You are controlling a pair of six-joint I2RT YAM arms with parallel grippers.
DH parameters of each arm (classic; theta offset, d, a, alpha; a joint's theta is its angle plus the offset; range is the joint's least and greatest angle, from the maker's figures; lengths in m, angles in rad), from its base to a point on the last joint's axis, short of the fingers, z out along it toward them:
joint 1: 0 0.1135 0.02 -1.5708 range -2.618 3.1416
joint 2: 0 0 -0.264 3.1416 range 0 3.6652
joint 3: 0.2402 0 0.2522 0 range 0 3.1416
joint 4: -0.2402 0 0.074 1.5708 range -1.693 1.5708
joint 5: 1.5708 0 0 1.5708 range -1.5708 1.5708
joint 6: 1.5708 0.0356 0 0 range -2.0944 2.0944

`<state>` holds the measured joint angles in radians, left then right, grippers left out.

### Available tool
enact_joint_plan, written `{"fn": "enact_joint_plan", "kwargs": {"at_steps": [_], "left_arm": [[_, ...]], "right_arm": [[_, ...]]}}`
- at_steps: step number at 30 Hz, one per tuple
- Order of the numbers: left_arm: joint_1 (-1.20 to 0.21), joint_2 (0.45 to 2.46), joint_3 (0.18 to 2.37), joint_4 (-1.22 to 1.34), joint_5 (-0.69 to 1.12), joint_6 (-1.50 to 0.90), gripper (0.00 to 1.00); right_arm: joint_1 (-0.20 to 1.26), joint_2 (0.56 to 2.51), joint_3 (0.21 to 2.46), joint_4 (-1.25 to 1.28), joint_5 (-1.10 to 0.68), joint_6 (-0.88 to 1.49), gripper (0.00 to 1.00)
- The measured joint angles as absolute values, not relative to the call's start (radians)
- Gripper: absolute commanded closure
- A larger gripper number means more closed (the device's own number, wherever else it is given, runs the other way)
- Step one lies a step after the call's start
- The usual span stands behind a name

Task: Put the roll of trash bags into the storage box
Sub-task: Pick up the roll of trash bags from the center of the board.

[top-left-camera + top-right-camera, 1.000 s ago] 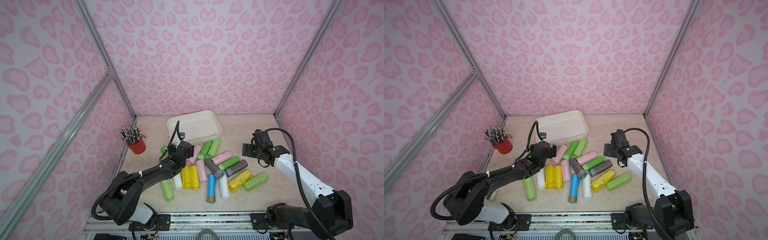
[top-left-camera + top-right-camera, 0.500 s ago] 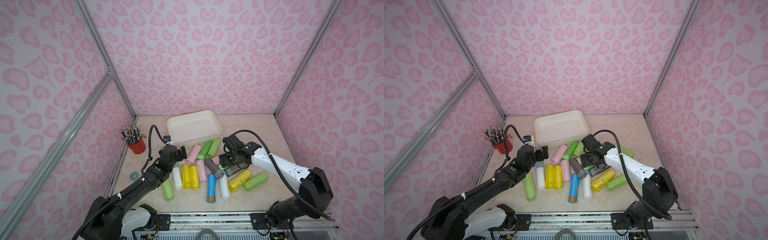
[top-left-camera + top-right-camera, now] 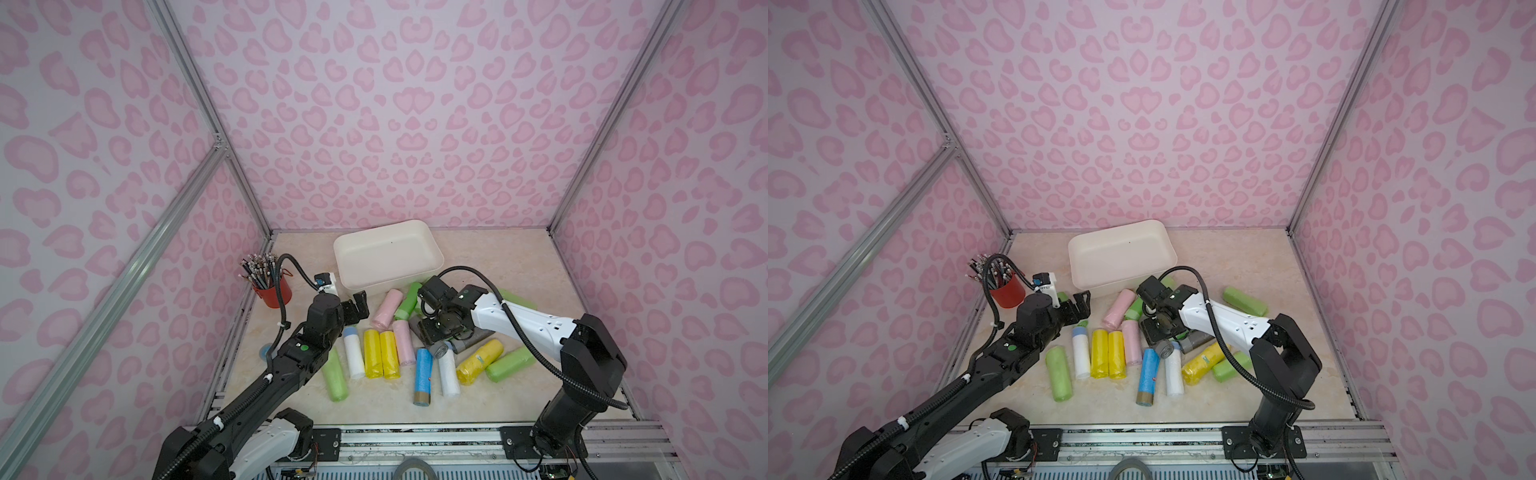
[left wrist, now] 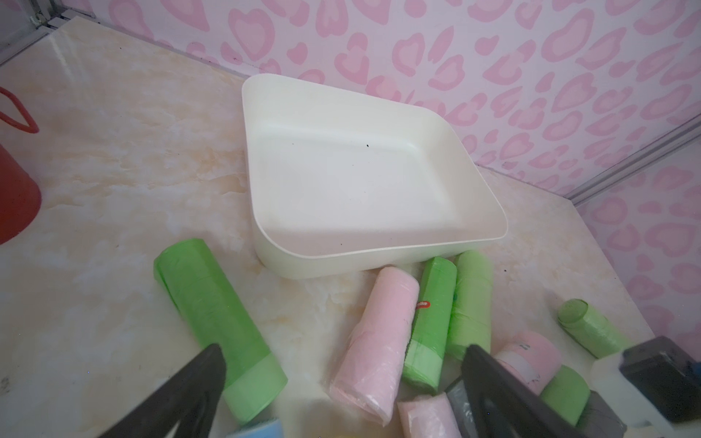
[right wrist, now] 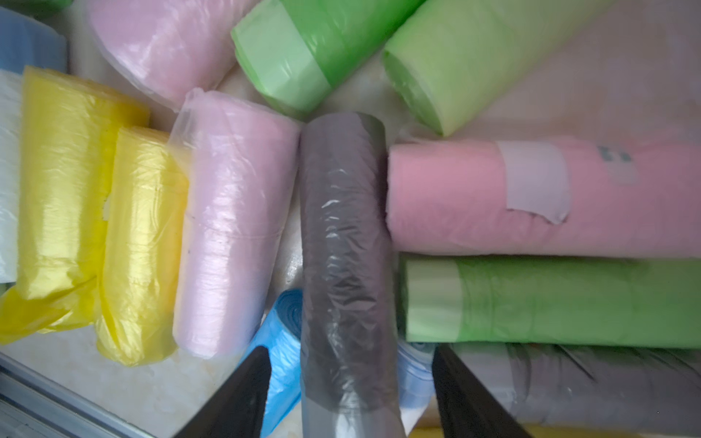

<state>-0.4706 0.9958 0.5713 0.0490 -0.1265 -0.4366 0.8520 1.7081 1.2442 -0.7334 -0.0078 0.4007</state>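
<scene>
- grey roll of trash bags (image 5: 345, 246) lies in the heap on the tabletop. a pale pink roll (image 5: 235, 227) flanks one side; a pink taped roll (image 5: 531, 197) and a green roll (image 5: 550, 299) butt it end-on from the other. its near end rides over a blue roll (image 5: 280, 333).
- right gripper (image 5: 349, 354) straddles the grey roll toward one end. jaws stand moderately apart, a sliver of gap on each side, nothing pinched yet.
- left gripper (image 4: 343, 349) hangs wide and empty above rolls just in front of the storage box (image 4: 360, 261).
- storage box (image 3: 386, 284) is empty in a top view, just beyond the heap and within the right arm's reach.
- judgement: the step in hand is the pinch. close square across the roll's width, low enough to pass its widest line, or the slick film may squirt out.
- the grip sits off-centre, so the free end may droop. lift straight up first to clear the neighbours, then carry.
- risk: a jaw tip could snag the blue roll or the pale pink roll's loose wrap and drag it along.
- release low over the box floor, with the roll's length along the box.
</scene>
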Motion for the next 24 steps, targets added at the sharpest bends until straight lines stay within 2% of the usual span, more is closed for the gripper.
{"fn": "enact_joint_plan", "kwargs": {"at_steps": [12, 15, 21, 24], "left_arm": [[-0.466, 1.028, 0.642, 0.006, -0.057, -0.442, 0.01], [-0.466, 1.035, 0.647, -0.003, -0.052, -0.441, 0.01], [-0.466, 1.040, 0.647, -0.008, -0.056, -0.442, 0.01], [-0.466, 1.035, 0.645, -0.009, -0.058, -0.442, 0.01]], "right_arm": [[0.868, 1.802, 1.255, -0.744, 0.054, 0.375, 0.29], [0.870, 1.817, 1.262, -0.740, 0.072, 0.373, 0.33], [0.869, 1.847, 1.284, -0.726, 0.113, 0.372, 0.56], [0.869, 1.856, 1.293, -0.704, 0.119, 0.373, 0.59]]}}
